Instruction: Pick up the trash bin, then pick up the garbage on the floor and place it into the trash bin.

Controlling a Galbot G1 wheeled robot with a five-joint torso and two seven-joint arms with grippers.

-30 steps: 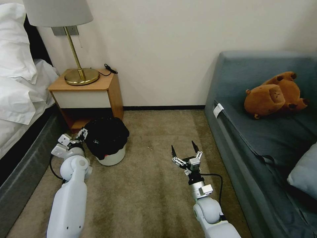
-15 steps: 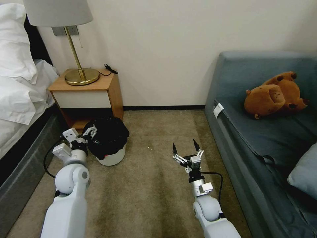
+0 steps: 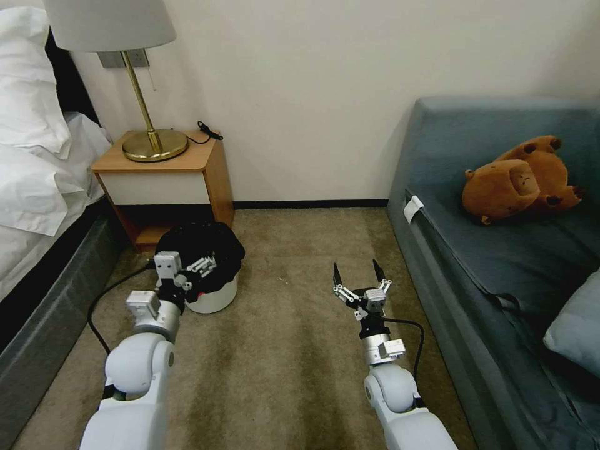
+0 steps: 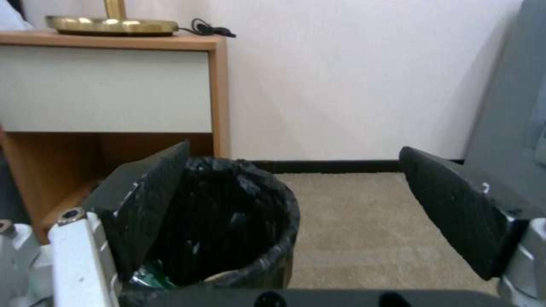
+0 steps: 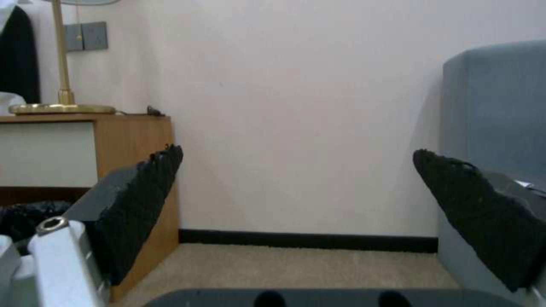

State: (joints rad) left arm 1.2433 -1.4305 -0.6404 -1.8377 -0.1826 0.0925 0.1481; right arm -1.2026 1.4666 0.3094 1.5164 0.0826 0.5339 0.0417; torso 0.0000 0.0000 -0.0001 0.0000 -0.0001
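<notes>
- Far left, the bed (image 3: pixel 37 187), then the nightstand (image 3: pixel 159 178) carrying a brass lamp (image 3: pixel 150 140).
- The trash bin (image 3: pixel 209 294) stands on the carpet (image 3: pixel 281 350) just before the nightstand — its black bag has something green inside.
- The left gripper (image 3: pixel 203 265), jaws spread, sits at the bin's near rim; one pad (image 4: pixel 151 200) partly blocks the opening.
- The right gripper (image 3: pixel 359 275) hovers over bare carpet, jaws apart.
- At right, a sofa (image 3: pixel 500 250) — plush toy (image 3: pixel 519 178) on it.

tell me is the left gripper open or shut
Open: the left gripper has its fingers spread wide, one beside the trash bin rim, gripping nothing.
</notes>
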